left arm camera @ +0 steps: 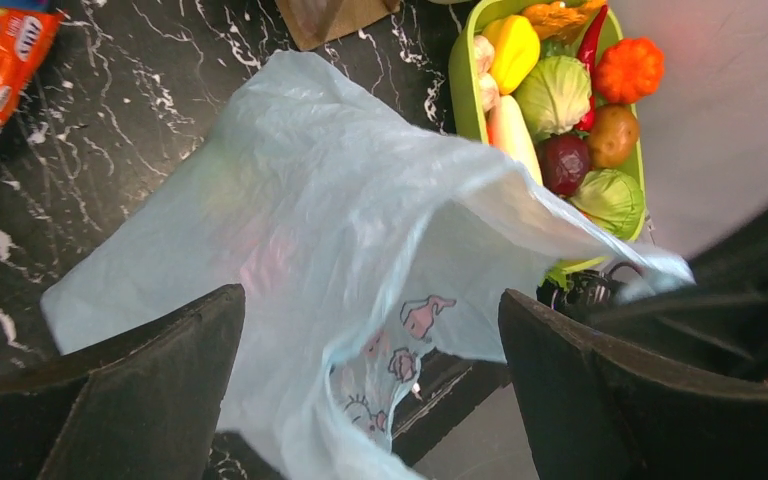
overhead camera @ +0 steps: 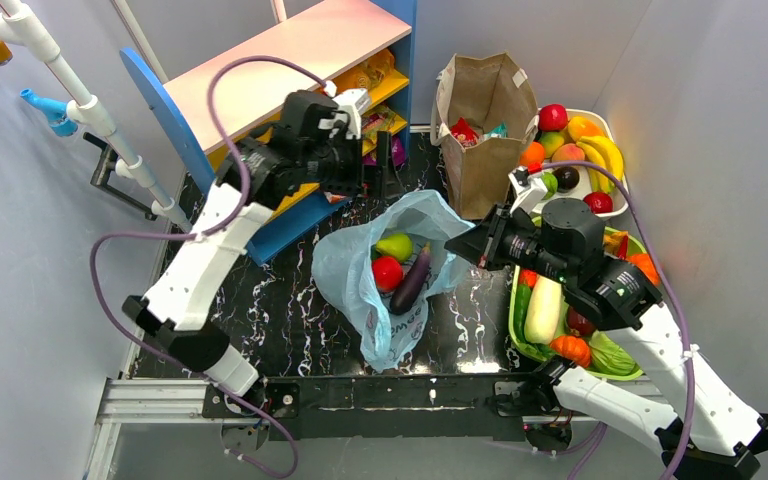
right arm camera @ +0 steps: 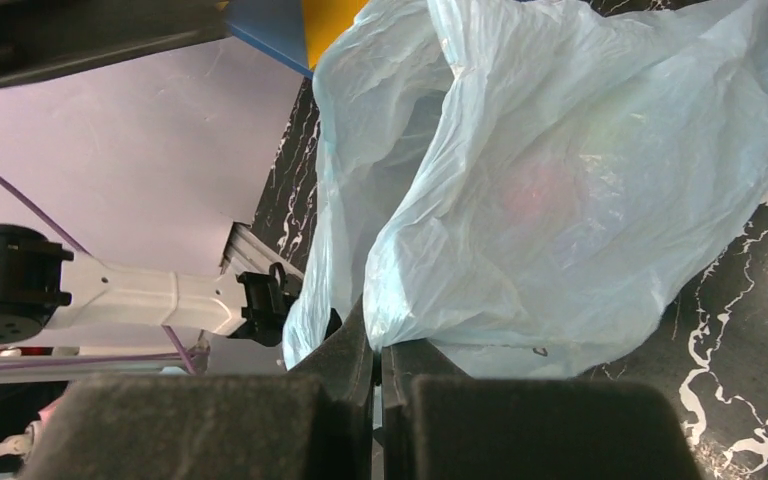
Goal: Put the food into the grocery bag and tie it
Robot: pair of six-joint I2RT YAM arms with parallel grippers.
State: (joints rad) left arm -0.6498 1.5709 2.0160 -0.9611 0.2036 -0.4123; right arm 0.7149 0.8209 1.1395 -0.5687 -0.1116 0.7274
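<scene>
The light-blue grocery bag lies open on the black marbled table. Inside it are a green pear, a red tomato and an eggplant. My right gripper is shut on the bag's right rim and holds it up. My left gripper hangs open above the bag's far side with nothing between its fingers. Food packets, one red and one teal, sit in the brown paper bag. An orange packet lies on the shelf.
The brown paper bag stands behind the grocery bag. A white basket of plastic fruit is at the back right. A green tray of vegetables sits under my right arm. A blue and pink shelf fills the back left.
</scene>
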